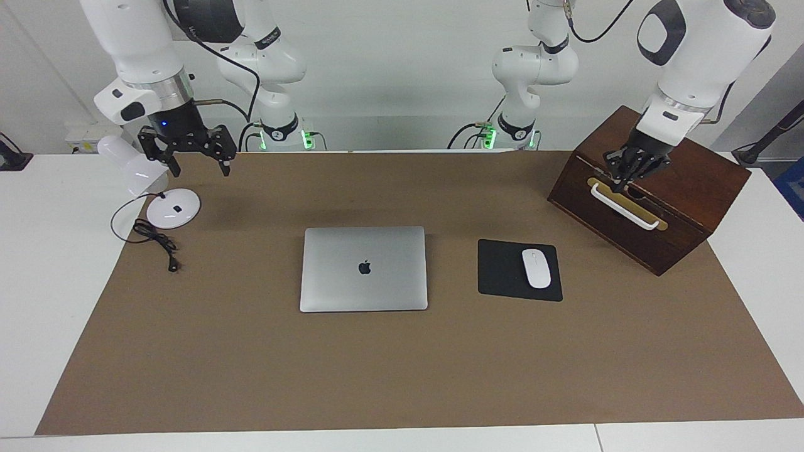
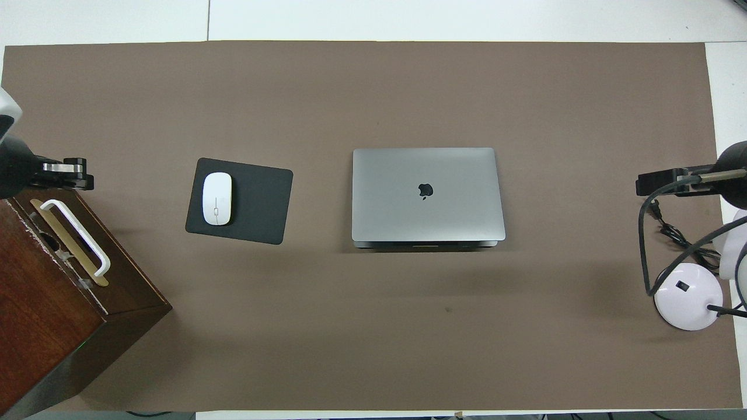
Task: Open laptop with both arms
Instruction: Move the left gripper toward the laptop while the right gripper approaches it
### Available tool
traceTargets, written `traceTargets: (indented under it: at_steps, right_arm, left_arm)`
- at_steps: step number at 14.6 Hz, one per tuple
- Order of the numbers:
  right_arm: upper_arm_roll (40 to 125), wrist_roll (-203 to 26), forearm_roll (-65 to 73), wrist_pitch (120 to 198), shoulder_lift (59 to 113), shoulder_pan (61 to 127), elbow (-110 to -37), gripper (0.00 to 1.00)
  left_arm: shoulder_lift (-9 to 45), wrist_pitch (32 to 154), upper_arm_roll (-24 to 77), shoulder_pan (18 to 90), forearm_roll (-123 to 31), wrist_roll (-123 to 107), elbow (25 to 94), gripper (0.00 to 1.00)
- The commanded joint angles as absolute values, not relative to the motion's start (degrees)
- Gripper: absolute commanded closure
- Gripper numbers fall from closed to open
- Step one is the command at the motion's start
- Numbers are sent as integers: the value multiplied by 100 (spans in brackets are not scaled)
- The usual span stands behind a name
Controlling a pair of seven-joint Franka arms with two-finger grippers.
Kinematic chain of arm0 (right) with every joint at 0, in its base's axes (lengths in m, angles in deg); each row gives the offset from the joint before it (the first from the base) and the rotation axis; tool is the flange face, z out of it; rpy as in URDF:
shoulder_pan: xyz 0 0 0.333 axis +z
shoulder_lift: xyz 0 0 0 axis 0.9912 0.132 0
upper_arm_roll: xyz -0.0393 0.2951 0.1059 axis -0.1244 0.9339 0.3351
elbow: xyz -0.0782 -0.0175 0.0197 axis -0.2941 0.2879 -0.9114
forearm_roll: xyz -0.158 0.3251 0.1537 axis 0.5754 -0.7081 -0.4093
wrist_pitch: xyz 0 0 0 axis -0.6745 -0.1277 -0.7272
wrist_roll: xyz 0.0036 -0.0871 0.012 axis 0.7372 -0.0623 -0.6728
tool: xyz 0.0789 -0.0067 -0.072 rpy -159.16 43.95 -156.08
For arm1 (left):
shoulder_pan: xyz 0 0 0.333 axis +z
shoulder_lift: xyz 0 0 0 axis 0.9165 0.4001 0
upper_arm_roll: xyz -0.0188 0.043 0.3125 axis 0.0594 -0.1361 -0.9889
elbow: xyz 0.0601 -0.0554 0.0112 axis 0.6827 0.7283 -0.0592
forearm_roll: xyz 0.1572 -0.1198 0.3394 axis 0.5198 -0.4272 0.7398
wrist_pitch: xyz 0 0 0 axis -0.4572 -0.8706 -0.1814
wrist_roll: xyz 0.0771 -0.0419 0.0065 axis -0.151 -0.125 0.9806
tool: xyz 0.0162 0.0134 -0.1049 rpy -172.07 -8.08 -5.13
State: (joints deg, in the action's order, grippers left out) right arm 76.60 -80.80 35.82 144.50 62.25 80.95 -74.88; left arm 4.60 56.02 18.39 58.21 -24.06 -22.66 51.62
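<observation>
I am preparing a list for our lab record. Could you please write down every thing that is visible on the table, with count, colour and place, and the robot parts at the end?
thin silver-grey metal laptop: one, silver-grey, closed, middle of the brown mat.
flat black mouse pad: one, black, beside the laptop, toward the left arm's end.
white oval mouse: one, white, on the mouse pad.
dark wooden box with a white handle: one, brown, at the left arm's end.
white desk lamp with a black cord: one, white, at the right arm's end.
brown paper mat: one, brown, covering the white table.
left gripper: one, black, jaws shut, over the box.
right gripper: one, black, jaws open, over the mat's edge beside the lamp.
</observation>
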Motion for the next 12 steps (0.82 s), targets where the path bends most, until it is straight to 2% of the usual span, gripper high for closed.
traceTargets:
  at_steps: [1, 5, 8, 12]
  right_arm:
    - [7681, -8473, 3326, 15302, 5803, 7829, -8303, 0]
    - [7672, -9008, 2904, 16190, 5583, 7592, -9103, 0]
    - [7540, -10595, 1686, 17069, 5539, 7223, -9754, 0]
    - [7540, -11882, 611, 17449, 5539, 6993, -10141, 0]
  left_arm:
    - [-50, 6315, 1796, 5553, -2456, -2292, 6044, 100]
    - [-630, 7746, 1796, 5219, -2456, -2301, 7396, 100]
    - [-1095, 8881, 1805, 5034, -2456, -2266, 8442, 100]
    - [-1606, 9946, 1796, 4709, -2456, -2047, 9508, 100]
